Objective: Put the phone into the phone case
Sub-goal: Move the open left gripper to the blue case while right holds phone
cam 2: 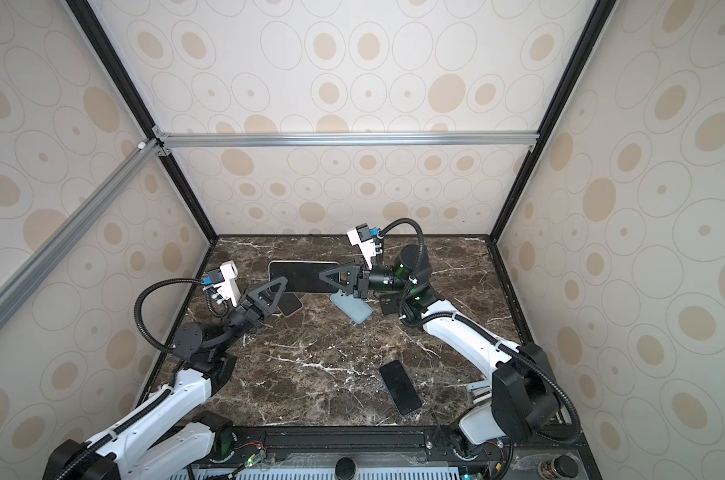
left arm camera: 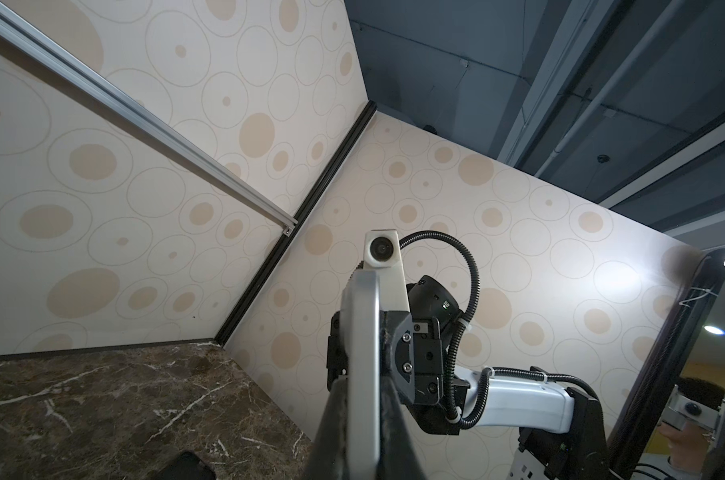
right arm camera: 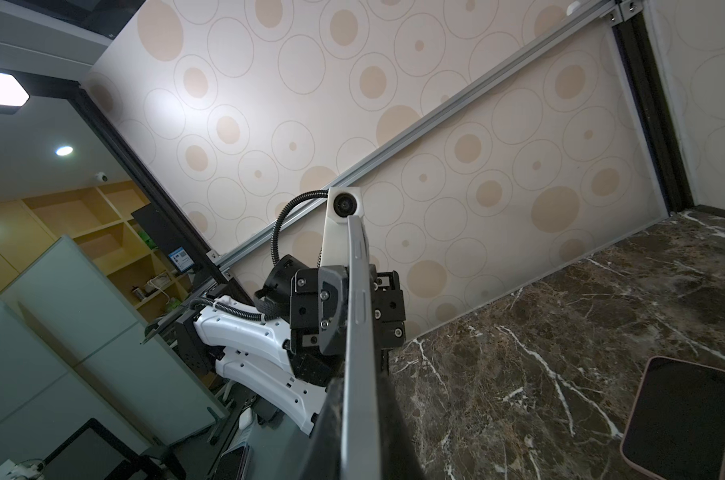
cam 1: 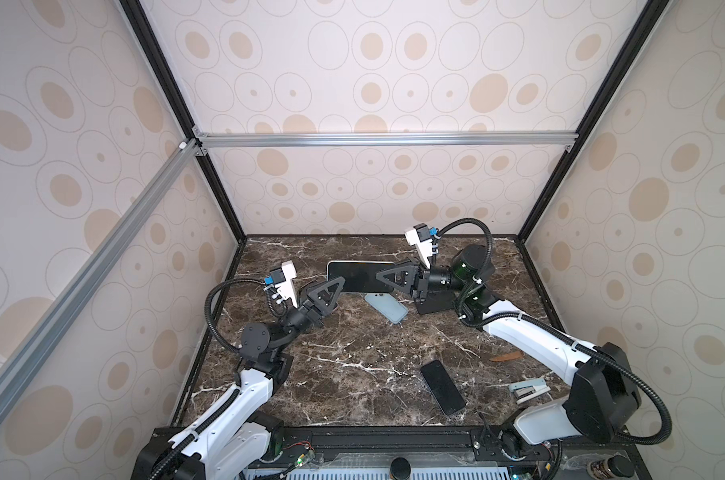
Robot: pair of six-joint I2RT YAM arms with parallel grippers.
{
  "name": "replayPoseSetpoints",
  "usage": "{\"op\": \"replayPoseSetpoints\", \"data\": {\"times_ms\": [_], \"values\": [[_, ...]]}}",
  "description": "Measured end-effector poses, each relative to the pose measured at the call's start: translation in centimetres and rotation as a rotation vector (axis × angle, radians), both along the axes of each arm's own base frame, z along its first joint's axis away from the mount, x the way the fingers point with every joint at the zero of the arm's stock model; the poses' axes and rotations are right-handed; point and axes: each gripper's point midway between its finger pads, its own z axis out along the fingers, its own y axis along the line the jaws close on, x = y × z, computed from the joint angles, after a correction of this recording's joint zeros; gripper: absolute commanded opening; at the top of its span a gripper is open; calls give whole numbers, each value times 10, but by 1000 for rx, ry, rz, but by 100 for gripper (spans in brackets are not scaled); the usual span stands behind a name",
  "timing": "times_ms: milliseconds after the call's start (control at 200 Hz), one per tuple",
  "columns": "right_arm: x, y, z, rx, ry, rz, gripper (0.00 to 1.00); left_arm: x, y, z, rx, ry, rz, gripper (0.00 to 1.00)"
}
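In both top views the phone [cam 1: 358, 276] is held off the table [cam 1: 352, 374], over the far end of the blue phone case [cam 1: 387, 308]. The left gripper [cam 1: 339, 284] is clamped on one short end and the right gripper [cam 1: 380, 276] on the other; pulling against each other could twist it loose. Left wrist view: the phone [left arm camera: 362, 332] is edge-on and thinly pinched, so it may slip and land beside the phone case. Right wrist view: the phone [right arm camera: 358, 332] looks slim, silver-edged, slick and rigid
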Motion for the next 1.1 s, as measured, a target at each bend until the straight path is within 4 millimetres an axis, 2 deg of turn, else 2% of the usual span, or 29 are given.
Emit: {"op": "replayPoseSetpoints", "data": {"times_ms": [110, 275, 395, 555, 670, 775, 915, 1000, 1100], "values": [[9, 1, -11, -41, 31, -42, 0, 24, 10, -11, 47, 58, 135, 43], [23, -5, -31, -118, 92, -139, 0, 47, 27, -35, 129, 138, 307, 49], [29, -24, -30, -147, 78, -253, 0, 58, 33, -44, 184, 165, 376, 51], [36, -54, -22, -202, 26, -459, 0, 78, 34, -45, 256, 186, 442, 51], [44, -78, -28, -277, 20, -616, 0, 98, 33, -50, 331, 211, 482, 51], [50, -96, -45, -366, 31, -718, 0, 121, 27, -66, 426, 253, 494, 51], [50, -117, -77, -487, 54, -804, 0, 161, 7, -109, 584, 351, 469, 49], [49, -126, -93, -549, 69, -832, 0, 186, -15, -142, 702, 412, 428, 47], [47, -132, -102, -592, 77, -850, 0, 206, -45, -176, 830, 452, 368, 43]]}}
